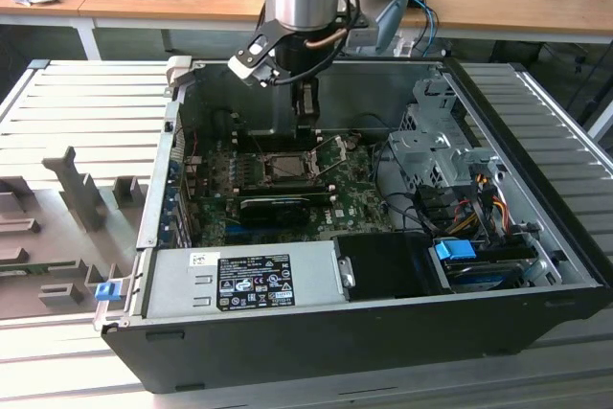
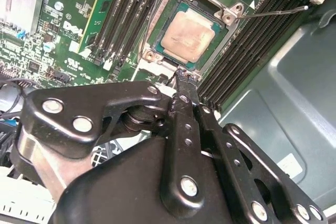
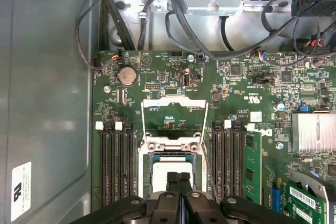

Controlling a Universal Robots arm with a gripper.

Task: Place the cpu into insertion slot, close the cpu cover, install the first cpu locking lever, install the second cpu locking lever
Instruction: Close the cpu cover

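Nearest, the gripper (image 2: 183,76), fingers pressed together on nothing, hangs at the rim of the insertion slot (image 2: 227,16), where the cpu (image 2: 185,36) lies seated: light, stiff, fragile, probably best held by its edges.

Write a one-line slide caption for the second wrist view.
The cpu lies in the insertion slot, with the shut gripper just beside its rim.
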